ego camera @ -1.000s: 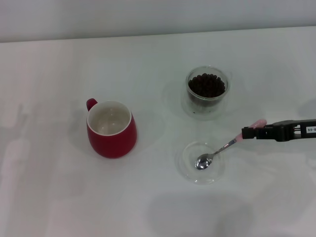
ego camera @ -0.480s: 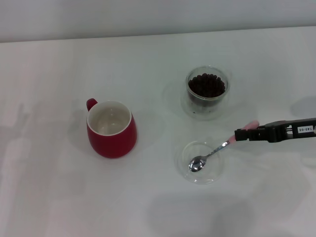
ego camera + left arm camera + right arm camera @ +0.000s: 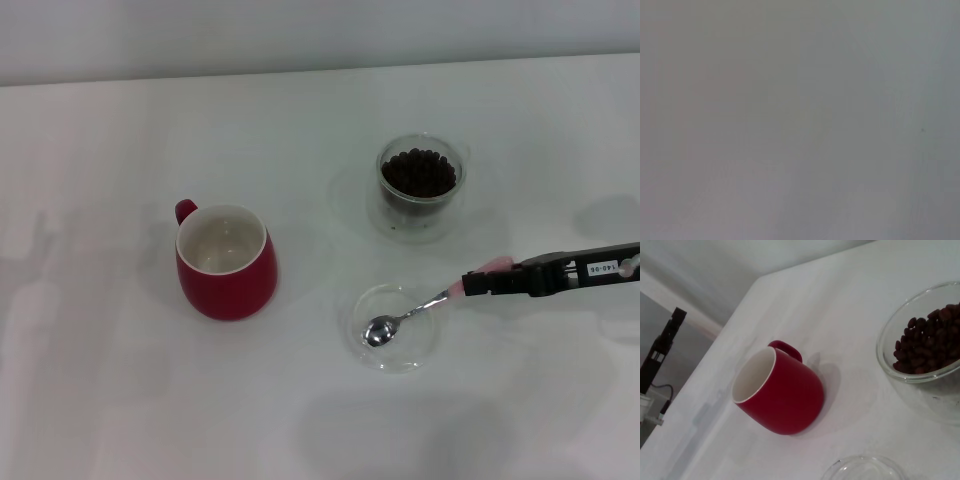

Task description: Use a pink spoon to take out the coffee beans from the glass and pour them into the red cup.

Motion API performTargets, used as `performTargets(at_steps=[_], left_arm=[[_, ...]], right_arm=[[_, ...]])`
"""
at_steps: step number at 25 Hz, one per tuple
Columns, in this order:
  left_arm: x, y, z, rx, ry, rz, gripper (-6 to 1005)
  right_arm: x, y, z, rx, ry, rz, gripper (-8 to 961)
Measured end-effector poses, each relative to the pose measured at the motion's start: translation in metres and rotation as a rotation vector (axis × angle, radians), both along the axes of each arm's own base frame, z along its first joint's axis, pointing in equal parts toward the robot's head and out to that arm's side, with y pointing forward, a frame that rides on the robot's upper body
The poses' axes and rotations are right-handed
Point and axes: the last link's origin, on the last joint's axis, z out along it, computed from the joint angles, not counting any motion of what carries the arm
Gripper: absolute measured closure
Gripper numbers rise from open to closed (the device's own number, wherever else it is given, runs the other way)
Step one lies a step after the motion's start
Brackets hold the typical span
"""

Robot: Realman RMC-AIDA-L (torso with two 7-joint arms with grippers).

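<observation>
While its bowl hangs over the dish, the right hand grips the pink spoon.

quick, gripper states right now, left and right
Left gripper: open.
Right gripper: shut on the pink spoon, holding its handle with the bowl over the glass dish.

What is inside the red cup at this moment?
The red cup shows only its bare white inside, no coffee beans; they sit in the glass. In both views its near wall hides part of the inside.
</observation>
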Motion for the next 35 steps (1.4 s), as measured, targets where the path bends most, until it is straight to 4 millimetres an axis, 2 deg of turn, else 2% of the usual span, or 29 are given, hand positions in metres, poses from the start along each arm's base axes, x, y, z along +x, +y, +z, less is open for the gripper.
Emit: performTargets(at_steps=[7,10,20,23,29,33,35], left_arm=[[0.000,0.000,0.000,0.000,0.000,0.001,107],[-0.001,-0.001,0.000,0.000,0.000,0.002,107],[-0.001,-0.001,0.000,0.000,0.000,0.003,106],[-0.001,-0.001,0.000,0.000,0.000,0.003,106],[-0.001,0.000,0.001,0.000,0.005,0.003,107],[-0.001,0.001,0.000,-0.003,0.007,0.003,107],[0.000,0.002,0.000,-0.004,0.009,0.002,107]], right_arm=[[0.003,0.003,-0.002,0.018,-0.023,-0.007,795],[0.003,0.003,-0.002,0.021,-0.026,-0.010,621],[0.009,0.009,0.008,0.113,-0.024,-0.030,596],[0.011,0.014,0.020,0.226,0.022,-0.030,588],[0.012,0.011,0.036,0.604,0.116,0.082,573],[0.014,0.009,0.036,0.831,0.082,0.201,563],[0.019,0.009,0.034,0.941,0.004,0.258,558]])
